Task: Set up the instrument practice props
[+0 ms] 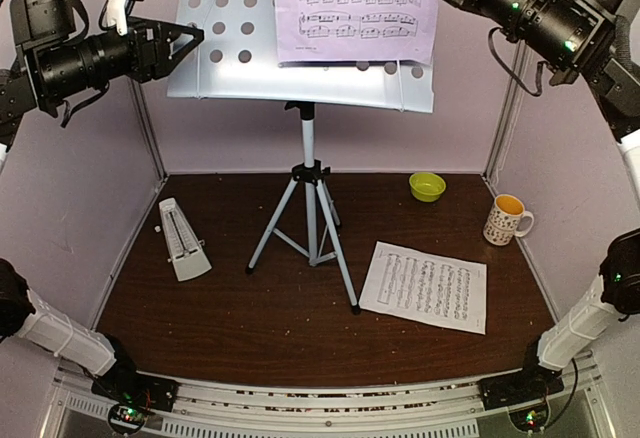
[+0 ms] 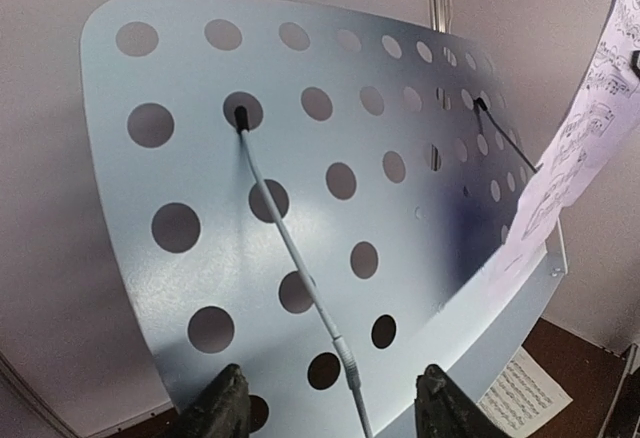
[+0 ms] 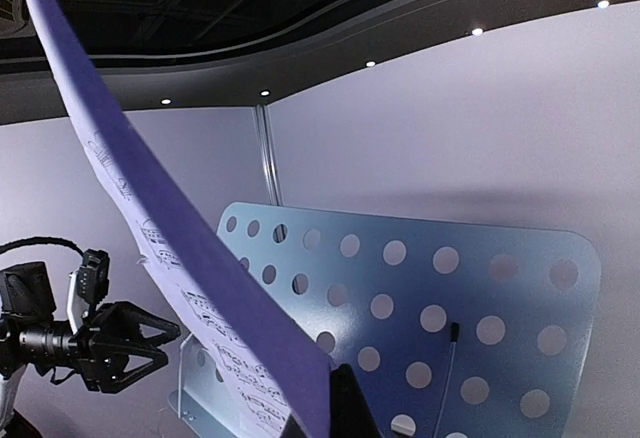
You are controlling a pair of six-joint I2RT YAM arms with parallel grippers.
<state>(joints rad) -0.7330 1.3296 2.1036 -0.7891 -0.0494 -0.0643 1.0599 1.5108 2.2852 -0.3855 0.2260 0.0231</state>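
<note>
**Positions.** The stand (image 1: pixel 230 58) is upright at top centre of the overhead view, its tripod (image 1: pixel 310 208) planted mid-table. One sheet (image 1: pixel 355 8) lies against the right half of the desk, its foot at the ledge. A second sheet (image 1: pixel 423 286) lies flat at lower right, and the metronome (image 1: pixel 183 241) lies at left.

**Jaws.** The right gripper (image 3: pixel 325 413) is closed on the top of the sheet. The left gripper (image 2: pixel 335 408) is spread and empty, facing the bare left half of the desk, with a retainer wire (image 2: pixel 290 248) running down between its fingers as seen from the wrist.

**Hazards.**
- The sheet's right edge sits at or just past the desk's right edge, so an off-square release could let it slide off.
- A push from either arm high on the desk could rock or tip the tripod.
- If the left jaws close here, they may catch the wire.

**Clearance.** Both arms work high, close to the enclosure walls at upper left and upper right, so sideways room is tight. The table front is open. The bowl (image 1: pixel 427 186) and mug (image 1: pixel 507 220) stand near the second sheet without touching it.
</note>
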